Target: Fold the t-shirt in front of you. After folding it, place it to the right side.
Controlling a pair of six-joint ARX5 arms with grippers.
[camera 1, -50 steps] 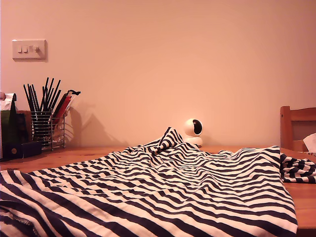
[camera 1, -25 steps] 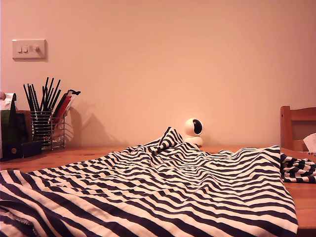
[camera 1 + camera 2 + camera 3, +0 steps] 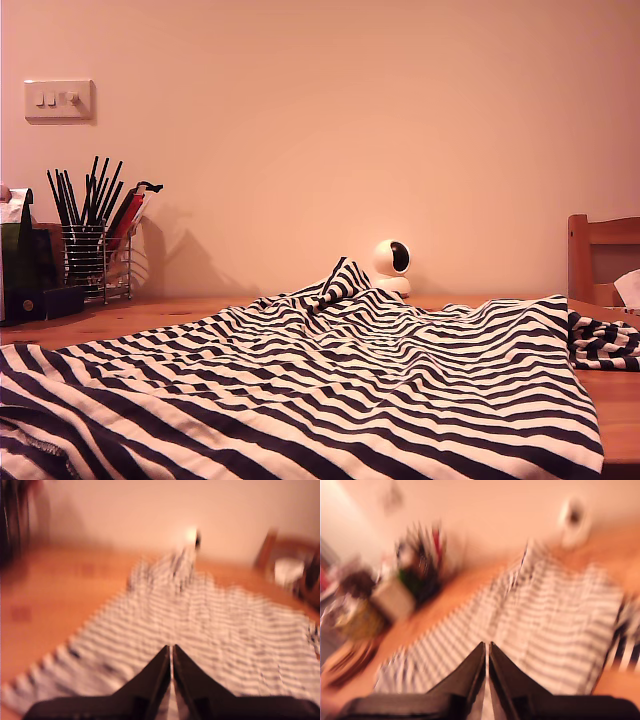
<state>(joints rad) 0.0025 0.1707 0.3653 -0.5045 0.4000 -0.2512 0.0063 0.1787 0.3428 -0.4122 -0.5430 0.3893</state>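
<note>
Across the lower half of the exterior view, the t-shirt (image 3: 330, 390) is spread rumpled over the wooden table (image 3: 150, 315), one fold raised near a small white camera (image 3: 392, 266). Both wrist views are blurred (stripes are still legible): my first gripper (image 3: 171, 652) and my second gripper (image 3: 487, 650) are seen with jaws pressed together, nothing held, above the cloth.

1 t-shirt (image 3: 330, 390), 2 claws (image 3: 171, 652) (image 3: 487, 649), 1 table (image 3: 180, 312), 1 chair (image 3: 603, 255).
</note>
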